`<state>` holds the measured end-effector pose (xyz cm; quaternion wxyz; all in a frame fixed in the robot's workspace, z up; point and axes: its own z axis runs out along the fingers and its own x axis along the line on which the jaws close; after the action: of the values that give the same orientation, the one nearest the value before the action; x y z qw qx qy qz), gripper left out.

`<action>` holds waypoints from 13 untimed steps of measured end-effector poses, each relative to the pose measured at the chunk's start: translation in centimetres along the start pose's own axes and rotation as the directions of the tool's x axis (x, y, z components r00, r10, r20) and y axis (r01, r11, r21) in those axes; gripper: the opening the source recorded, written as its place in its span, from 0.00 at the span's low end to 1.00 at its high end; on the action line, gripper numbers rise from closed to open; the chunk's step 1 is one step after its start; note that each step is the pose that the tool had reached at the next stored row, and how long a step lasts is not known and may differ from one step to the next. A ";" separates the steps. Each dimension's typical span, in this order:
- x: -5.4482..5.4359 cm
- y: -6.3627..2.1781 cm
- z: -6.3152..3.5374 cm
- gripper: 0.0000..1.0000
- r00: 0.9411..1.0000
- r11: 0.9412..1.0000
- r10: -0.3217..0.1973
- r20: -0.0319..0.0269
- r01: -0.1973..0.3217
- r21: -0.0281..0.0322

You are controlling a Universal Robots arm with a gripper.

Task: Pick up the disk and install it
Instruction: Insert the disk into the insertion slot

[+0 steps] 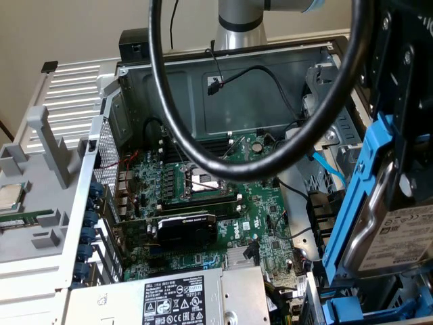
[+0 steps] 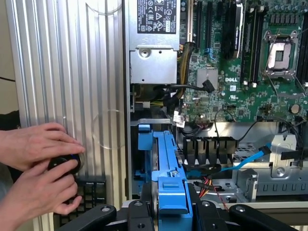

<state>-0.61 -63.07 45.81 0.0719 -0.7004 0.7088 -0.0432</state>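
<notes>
The disk (image 1: 400, 233) is a silver metal drive with a white label, clipped in a blue plastic frame (image 1: 358, 183). It hangs upright at the exterior view's right, over the open computer case's drive bay corner. My gripper (image 1: 404, 88) grips it from above, shut on the frame. In the wrist view the disk's blue frame (image 2: 166, 168) runs out from between my gripper's (image 2: 172, 211) black fingers (image 2: 137, 214), pointing down at the bay area beside the motherboard (image 2: 250, 82).
A thick black cable (image 1: 223, 159) loops across the foreground. The grey power-supply box (image 1: 179, 298) sits at the case's near edge, with a graphics card (image 1: 186, 227) and CPU socket (image 1: 203, 181) behind it. Blue SATA cables (image 2: 245, 161) lie by the bay. A person's hands (image 2: 38, 163) rest outside the case.
</notes>
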 end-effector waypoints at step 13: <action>-1.5 0.11 0.16 0.37 0.999 1.000 -0.005 -0.033 0.005 0.000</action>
<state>-0.69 -61.61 45.69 0.0600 -0.7015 0.7080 -0.0551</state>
